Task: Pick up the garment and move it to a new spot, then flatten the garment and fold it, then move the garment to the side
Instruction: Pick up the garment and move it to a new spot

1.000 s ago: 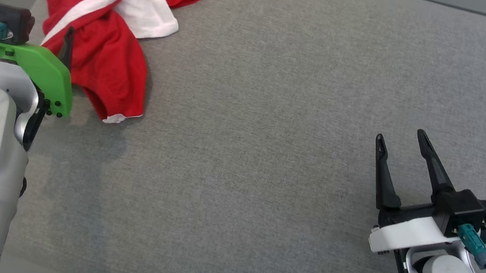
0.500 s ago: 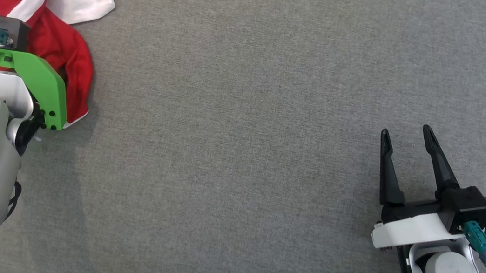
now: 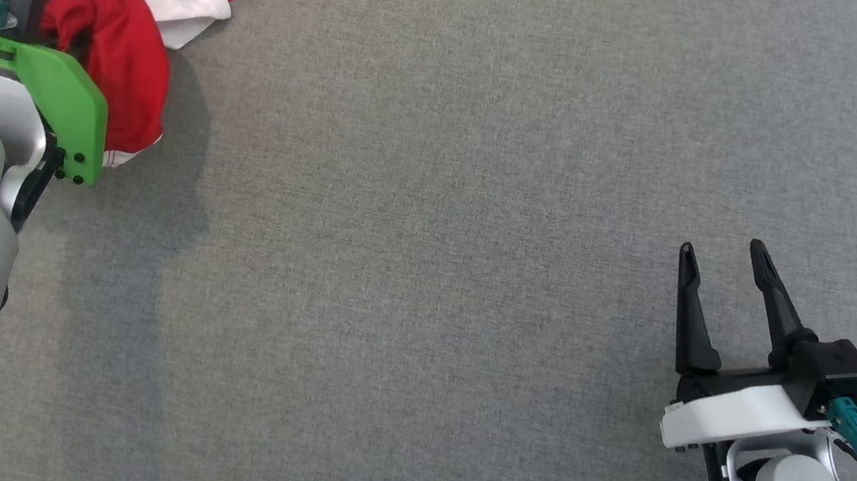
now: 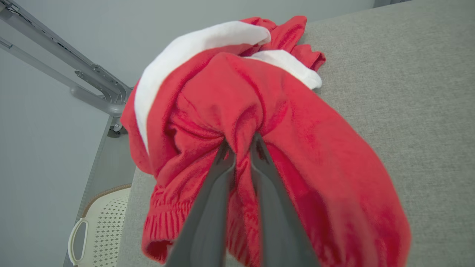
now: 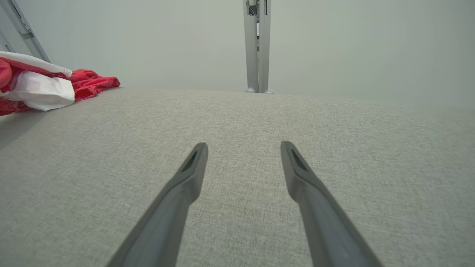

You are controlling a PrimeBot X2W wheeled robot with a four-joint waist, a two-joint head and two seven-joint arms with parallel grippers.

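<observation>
The garment [image 3: 123, 43], red with white bands, lies crumpled at the far left corner of the grey table [image 3: 443, 193]. My left gripper [image 4: 240, 142] is shut on a pinched fold of the red cloth, which bunches up between its fingers and lifts off the surface. In the head view its fingers are hidden behind the green wrist bracket [image 3: 65, 110]. The garment [image 5: 41, 87] also appears at the left edge of the right wrist view. My right gripper [image 3: 722, 252] stands open at the lower right above bare table, nothing between its fingers [image 5: 193, 163].
The table's left edge runs just beside the garment. A white perforated basket [image 4: 100, 226] sits on the floor below that edge, and a metal frame leg [image 4: 96, 89] stands beyond it. Another metal post [image 5: 256, 46] rises past the far edge.
My left gripper has closed from open onto the red cloth and pulled a fold up. The head camera shifted between frames. The right gripper has stayed open.
</observation>
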